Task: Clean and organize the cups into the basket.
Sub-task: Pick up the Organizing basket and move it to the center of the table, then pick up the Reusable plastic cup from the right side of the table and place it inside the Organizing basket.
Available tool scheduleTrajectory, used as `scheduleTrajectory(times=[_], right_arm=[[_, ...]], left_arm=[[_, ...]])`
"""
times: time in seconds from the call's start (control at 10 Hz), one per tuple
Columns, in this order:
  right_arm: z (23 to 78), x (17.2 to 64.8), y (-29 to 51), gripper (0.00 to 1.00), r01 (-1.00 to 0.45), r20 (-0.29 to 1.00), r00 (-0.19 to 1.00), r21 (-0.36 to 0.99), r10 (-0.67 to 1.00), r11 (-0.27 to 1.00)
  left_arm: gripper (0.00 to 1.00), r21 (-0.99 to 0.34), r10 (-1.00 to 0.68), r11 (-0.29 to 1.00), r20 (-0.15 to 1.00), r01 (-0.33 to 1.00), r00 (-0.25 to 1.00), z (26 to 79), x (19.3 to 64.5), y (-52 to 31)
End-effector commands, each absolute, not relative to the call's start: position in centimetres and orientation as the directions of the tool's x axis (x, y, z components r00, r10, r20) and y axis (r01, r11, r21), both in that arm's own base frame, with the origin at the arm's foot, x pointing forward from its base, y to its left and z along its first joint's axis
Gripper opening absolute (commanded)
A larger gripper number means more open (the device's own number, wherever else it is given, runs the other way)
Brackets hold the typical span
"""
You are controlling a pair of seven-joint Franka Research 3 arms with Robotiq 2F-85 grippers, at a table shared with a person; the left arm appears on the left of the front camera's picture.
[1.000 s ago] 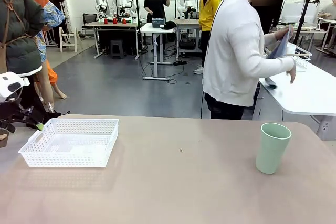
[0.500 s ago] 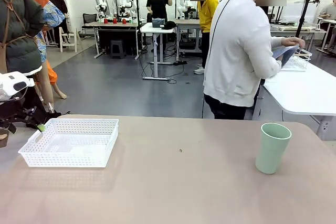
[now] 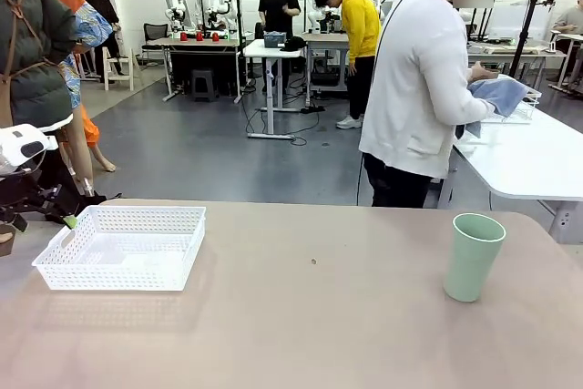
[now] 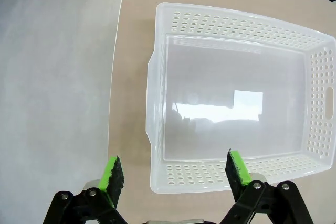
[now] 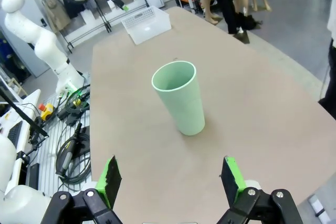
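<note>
A pale mint green cup stands upright near the table's right edge, its mouth up. It also shows in the right wrist view, cup, beyond my right gripper, which hangs open above the table, short of the cup and apart from it. The white lattice basket sits at the left with nothing in it. My left gripper is open high above one outer wall of the basket, touching nothing.
Beyond the tan table, a person in a white top faces a second white table at the right, holding a blue-grey cloth. My left arm rises past the basket.
The person at the side table has lowered the blue-grey cloth a little. Cup, basket and both grippers stay where they were.
</note>
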State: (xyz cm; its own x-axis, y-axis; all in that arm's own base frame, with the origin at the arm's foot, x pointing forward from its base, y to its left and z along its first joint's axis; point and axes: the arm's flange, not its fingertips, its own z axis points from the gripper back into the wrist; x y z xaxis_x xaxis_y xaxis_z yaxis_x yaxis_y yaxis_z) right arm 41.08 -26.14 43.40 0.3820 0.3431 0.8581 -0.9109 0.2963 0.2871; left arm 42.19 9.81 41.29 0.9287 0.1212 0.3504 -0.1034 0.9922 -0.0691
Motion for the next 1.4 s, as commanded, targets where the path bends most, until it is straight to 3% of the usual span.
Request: scheduleTrajectory(times=[0.0,0.2,0.4,1.3], right_arm=[[41.9,41.8,-25.3,1.00,-0.957,0.908,0.251,0.181,0.335,0.227],[40.2,42.4,-24.8,1.00,-0.983,0.939,0.123,0.071,0.321,0.169],[38.5,43.1,-24.3,1.00,-0.986,0.950,0.094,0.048,0.298,0.160],[30.9,48.5,-17.9,1.00,-0.984,0.892,0.171,0.129,0.420,0.125]], left_arm=[[1.00,-0.054,0.117,0.993,0.360,-0.105,0.925,41.1,42.2,9.6],[1.00,-0.054,0.117,0.993,0.360,-0.105,0.925,41.1,42.2,9.6],[1.00,-0.054,0.117,0.993,0.360,-0.105,0.925,41.1,42.2,9.6],[1.00,-0.054,0.117,0.993,0.360,-0.105,0.925,41.1,42.2,9.6]])
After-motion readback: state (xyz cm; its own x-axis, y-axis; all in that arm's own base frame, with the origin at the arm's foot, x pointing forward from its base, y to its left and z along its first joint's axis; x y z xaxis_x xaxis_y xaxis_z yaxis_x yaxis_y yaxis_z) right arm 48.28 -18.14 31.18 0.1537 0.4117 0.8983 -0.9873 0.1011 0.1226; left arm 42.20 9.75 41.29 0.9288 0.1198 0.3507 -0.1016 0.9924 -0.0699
